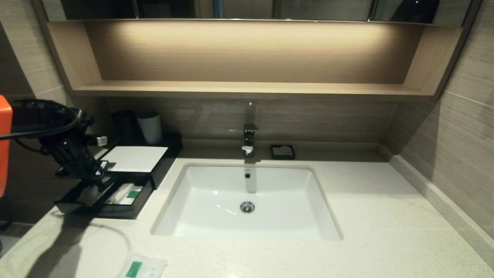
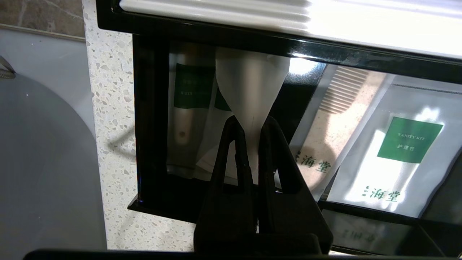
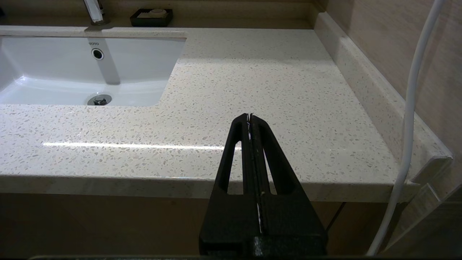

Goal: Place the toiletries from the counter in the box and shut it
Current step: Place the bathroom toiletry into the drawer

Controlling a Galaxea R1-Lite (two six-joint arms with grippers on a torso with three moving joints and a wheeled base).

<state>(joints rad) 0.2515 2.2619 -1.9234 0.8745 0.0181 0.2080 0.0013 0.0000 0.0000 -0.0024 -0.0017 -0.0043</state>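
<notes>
The black box with its white top panel stands at the counter's back left, its drawer pulled out. My left gripper hangs over the open drawer, shut on the end of a translucent plastic-wrapped toiletry stick that points down into it. Inside the drawer lie another wrapped stick with a green label, a wrapped comb and a vanity-kit sachet. A small square white sachet with a green label rests on the counter's front edge. My right gripper is shut and empty before the counter's right front edge.
The white sink fills the counter's middle, with the faucet and a small black soap dish behind it. A grey cup and a dark cup stand behind the box. A wooden shelf overhangs.
</notes>
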